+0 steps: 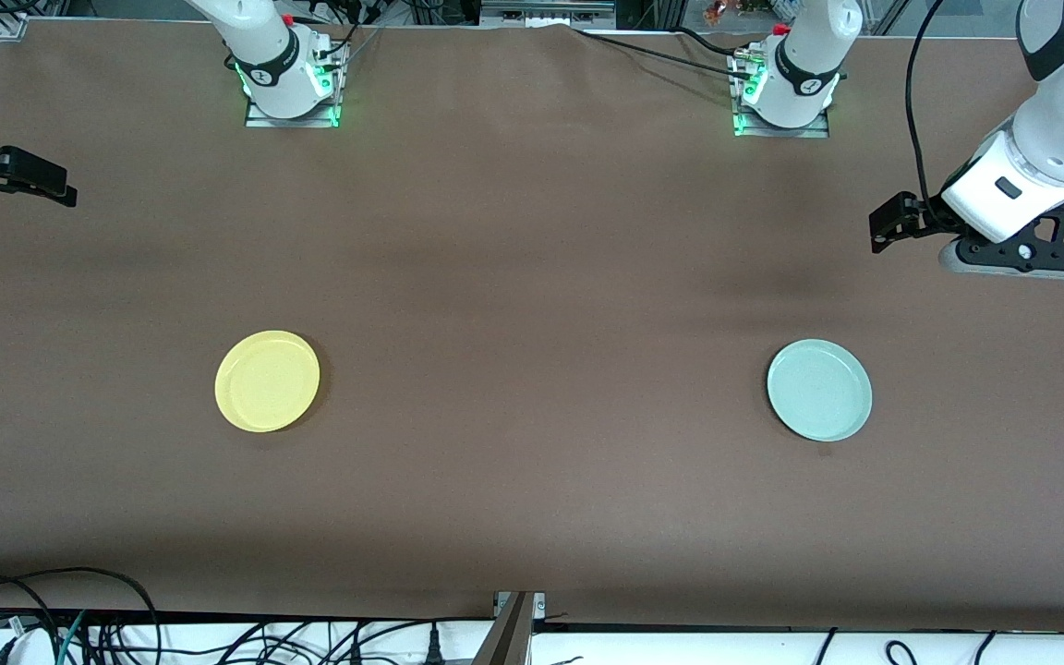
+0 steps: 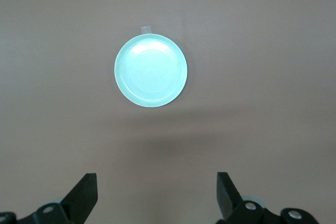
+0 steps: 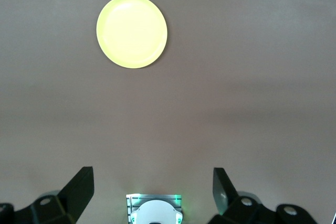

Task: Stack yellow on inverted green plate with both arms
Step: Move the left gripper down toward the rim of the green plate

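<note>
We start nearest the camera: the small round glossy yellow plate [image 1: 267, 380] lies flat toward the right arm's end of the brown table [image 1: 532, 277], the small round pale mint-green plate [image 1: 819, 390] well apart toward the left arm's end, rim up. Both look light, stiff and slippery, so we'd pinch the raised rim. Farther up, the left gripper [image 2: 157, 195] hangs with fingers spread, empty; the right gripper [image 3: 152, 190] likewise, spread and empty.

Place: robotics lab
Evidence: two white arms' bases [image 1: 290, 78] sitting bolted on a brown-covered table [image 1: 532, 231], green lights glowing, cables [image 1: 79, 628] trailing along the table's edge
</note>
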Motion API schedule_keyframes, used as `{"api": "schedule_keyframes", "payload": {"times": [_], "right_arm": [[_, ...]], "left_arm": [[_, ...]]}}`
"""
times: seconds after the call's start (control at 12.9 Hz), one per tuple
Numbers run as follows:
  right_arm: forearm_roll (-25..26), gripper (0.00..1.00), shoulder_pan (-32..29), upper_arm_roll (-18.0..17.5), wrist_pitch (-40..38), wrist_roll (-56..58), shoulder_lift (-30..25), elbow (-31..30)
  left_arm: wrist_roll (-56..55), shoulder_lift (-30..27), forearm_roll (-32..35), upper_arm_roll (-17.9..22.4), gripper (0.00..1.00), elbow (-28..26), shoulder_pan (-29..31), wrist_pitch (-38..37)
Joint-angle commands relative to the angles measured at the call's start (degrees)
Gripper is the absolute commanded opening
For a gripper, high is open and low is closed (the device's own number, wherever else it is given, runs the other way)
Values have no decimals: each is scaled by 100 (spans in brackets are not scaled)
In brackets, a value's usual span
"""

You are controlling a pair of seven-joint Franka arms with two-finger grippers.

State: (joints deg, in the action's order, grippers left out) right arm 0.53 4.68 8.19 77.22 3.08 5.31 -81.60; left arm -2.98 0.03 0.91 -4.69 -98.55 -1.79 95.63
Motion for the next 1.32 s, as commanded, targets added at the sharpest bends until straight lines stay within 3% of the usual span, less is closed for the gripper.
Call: {"api": "schedule_keyframes", "payload": {"times": [0.0, 0.39, 0.7, 1.24], "right_arm": [[-26, 100, 25, 104, -32, 79, -48, -14], [-26, 100, -11, 77, -41, 79, -223, -180], [17, 100, -11, -2, -40, 70, -285, -313], [9, 100, 33, -2, -5, 70, -215, -207]], "left_arm": [[140, 164, -29, -6, 100, 257, 47, -150], [157, 365, -29, 3, 100, 249, 134, -168], [841, 1085, -20, 3, 100, 257, 416, -19], [2485, 2578, 85, 3, 100, 143, 899, 2203]]}}
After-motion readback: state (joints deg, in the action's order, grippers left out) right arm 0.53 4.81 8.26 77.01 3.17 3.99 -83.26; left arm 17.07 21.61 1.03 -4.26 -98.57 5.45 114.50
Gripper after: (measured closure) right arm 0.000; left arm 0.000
